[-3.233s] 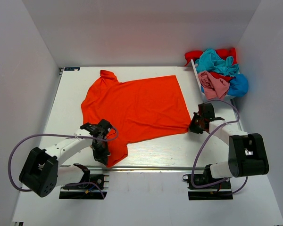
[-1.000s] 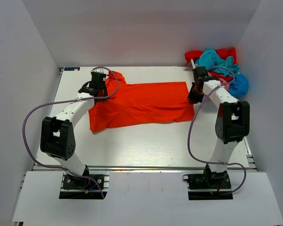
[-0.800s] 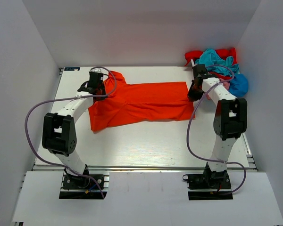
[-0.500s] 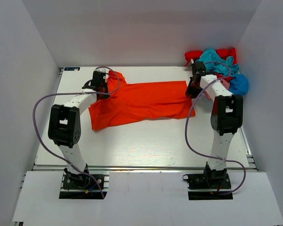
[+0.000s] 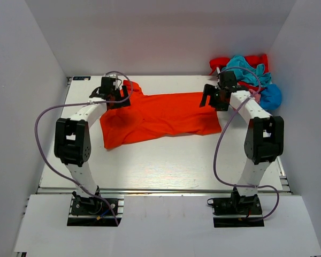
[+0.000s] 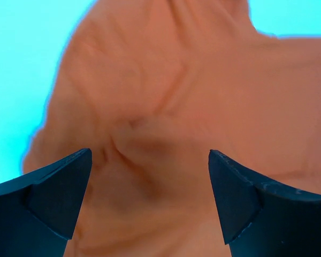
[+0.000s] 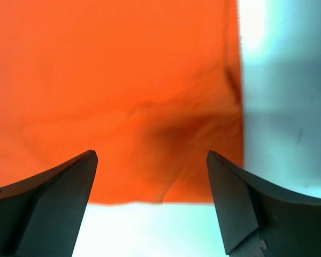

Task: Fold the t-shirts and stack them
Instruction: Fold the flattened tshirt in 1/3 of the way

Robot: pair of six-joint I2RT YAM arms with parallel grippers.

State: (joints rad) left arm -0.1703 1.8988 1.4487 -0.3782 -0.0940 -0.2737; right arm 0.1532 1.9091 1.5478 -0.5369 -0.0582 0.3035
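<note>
The orange-red t-shirt (image 5: 160, 115) is lying in a long band across the far half of the white surface (image 5: 166, 160), running left to right, with a crumpled sleeve end at its left.

The left end effector (image 5: 115, 99) is hovering over that crumpled left end. In the left wrist view the left end effector (image 6: 150, 155) is standing with its fingers wide apart, with wrinkled cloth (image 6: 166, 107) showing between them and nothing gripped.

The right end effector (image 5: 208, 97) is hanging over the shirt's far right corner. In the right wrist view it (image 7: 151, 155) is likewise standing apart and gripping nothing, with the shirt's edge (image 7: 150, 107) lying beneath.

A pile of t-shirts (image 5: 246, 72) in teal, red and blue is sitting at the far right corner, near the right arm.
</note>
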